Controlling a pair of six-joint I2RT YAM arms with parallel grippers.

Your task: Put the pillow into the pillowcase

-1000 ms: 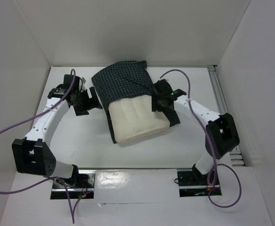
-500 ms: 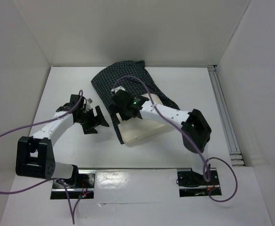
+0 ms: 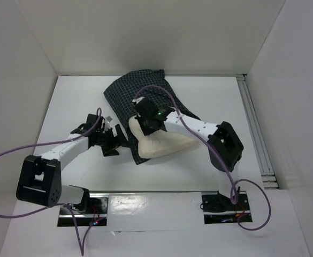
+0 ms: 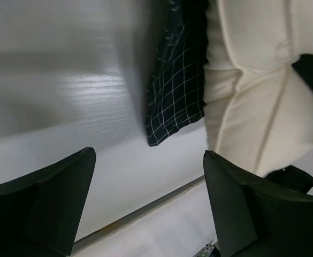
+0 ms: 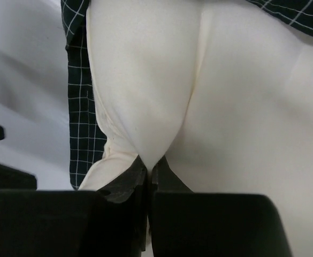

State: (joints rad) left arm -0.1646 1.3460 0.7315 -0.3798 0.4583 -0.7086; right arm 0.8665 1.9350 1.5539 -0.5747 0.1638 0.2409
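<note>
Partly inside pillowcase (image 3: pixel 137 92), pillow (image 3: pixel 166 144), right pincer (image 5: pixel 148 170) pinching

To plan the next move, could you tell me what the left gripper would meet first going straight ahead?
Probably the pillowcase edge, with the pillow right beside it; the left gripper looks close, though depth is unclear.

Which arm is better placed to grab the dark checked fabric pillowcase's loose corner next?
Left. The left fingers, open and empty, face a corner of the dark navy checked fabric pillowcase; the right fingers are pinched shut on the plump cream-white pillow.
</note>
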